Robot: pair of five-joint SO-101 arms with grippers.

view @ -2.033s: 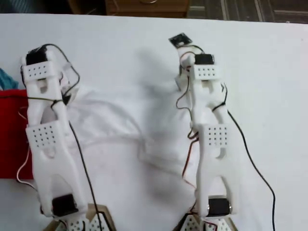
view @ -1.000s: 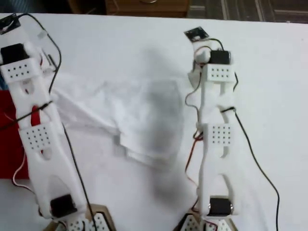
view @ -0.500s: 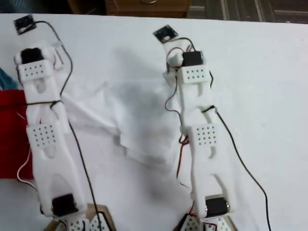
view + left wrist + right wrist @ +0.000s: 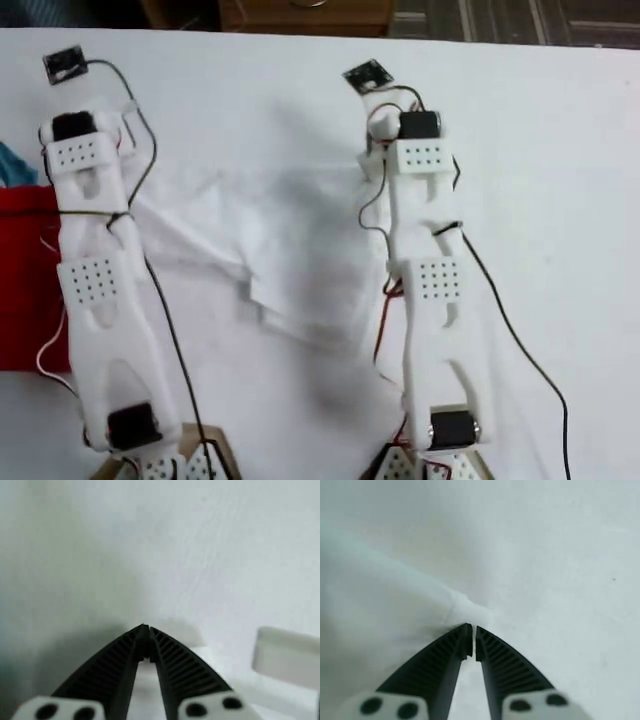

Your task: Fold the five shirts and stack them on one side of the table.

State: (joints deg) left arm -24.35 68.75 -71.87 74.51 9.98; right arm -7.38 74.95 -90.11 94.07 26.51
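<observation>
A white shirt (image 4: pixel 290 240) lies spread and wrinkled on the white table (image 4: pixel 560 120), between my two arms. The left arm (image 4: pixel 95 280) stands over the shirt's left edge and the right arm (image 4: pixel 430 270) over its right edge. In the left wrist view my left gripper (image 4: pixel 146 632) has its fingers closed together, with white cloth (image 4: pixel 215 655) showing between and beside them. My right gripper (image 4: pixel 470 630) is shut and empty at the white shirt's edge. A red shirt (image 4: pixel 25 270) lies flat at the table's left edge.
A bit of teal cloth (image 4: pixel 12 165) peeks out behind the red shirt at the left edge. The far and right parts of the table are bare white. Black cables trail from both arms across the table.
Two seconds ago the shirt already lay spread and wrinkled; the arms then drew apart. In the last half second the right arm swung slightly right and the left arm barely shifted.
</observation>
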